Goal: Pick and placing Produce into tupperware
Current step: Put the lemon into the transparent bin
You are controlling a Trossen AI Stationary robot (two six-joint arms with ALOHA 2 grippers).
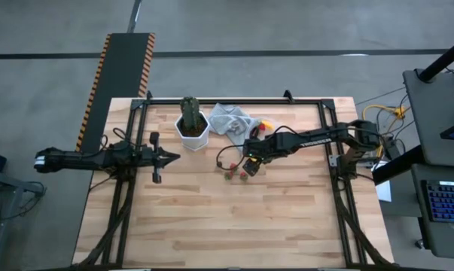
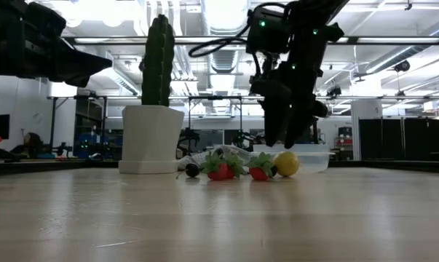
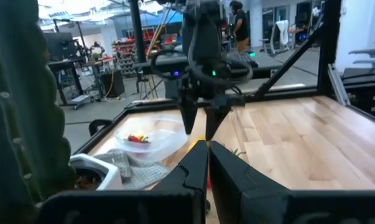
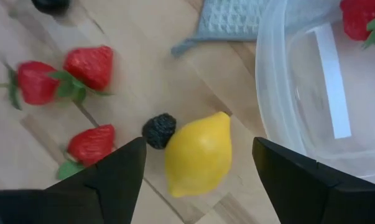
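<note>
Above a smooth yellow lemon (image 4: 198, 154), right gripper (image 4: 199, 167) jaws wide, empty (bumpy dark berry (image 4: 158, 130) seemingly touching).

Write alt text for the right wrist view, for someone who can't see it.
The right end effector, fingers open, hangs over a yellow lemon on the wooden table, a small dark berry touching it. Three strawberries lie beyond, and a clear tupperware holding one red piece sits beside a grey cloth.

R hand (image 1: 249, 167) hangs over strawberries (image 1: 236, 175) nr cloth (image 1: 230, 120); L hand (image 1: 169, 157) beside cactus pot (image 1: 192, 132).
</note>
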